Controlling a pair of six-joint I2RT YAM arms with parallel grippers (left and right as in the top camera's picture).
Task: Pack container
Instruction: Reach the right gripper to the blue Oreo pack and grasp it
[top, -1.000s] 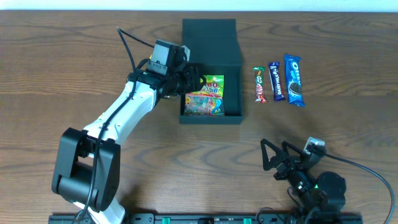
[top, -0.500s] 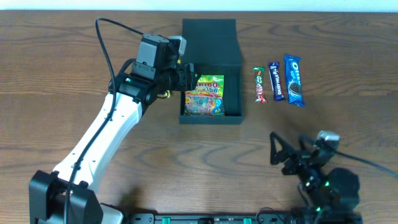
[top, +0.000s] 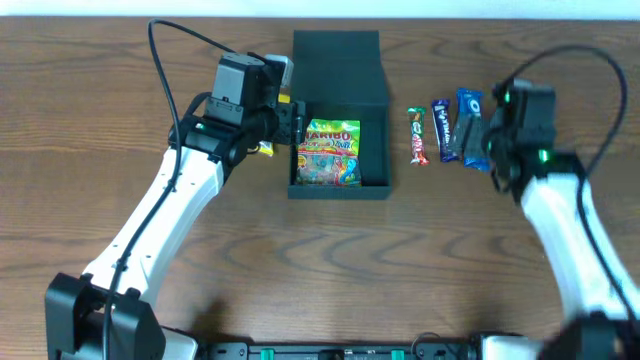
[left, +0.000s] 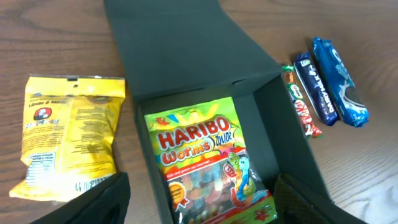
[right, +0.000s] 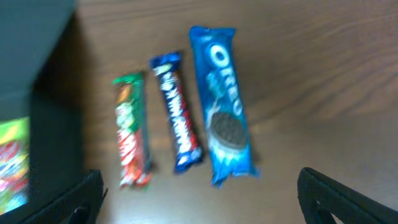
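Container (top: 337, 62) sits at desk (top: 420, 265) centre-back, flap lid open away from the arms, Haribo bag (top: 330, 152) flat inside. Left end effector (top: 296, 122) is at the box's left wall, jaws wide apart, holding nothing; yellow packet (left: 71, 134) lies just left of the box. Right end effector (right: 202, 196) is wide open and empty above the Oreo pack (right: 224, 102), blue bar (right: 177, 112) and green-red bar (right: 132, 130), all right of the box.

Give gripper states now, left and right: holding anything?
Left gripper: open, empty, over the Haribo bag lying in the container.
Right gripper: open, empty, above the snack bars.
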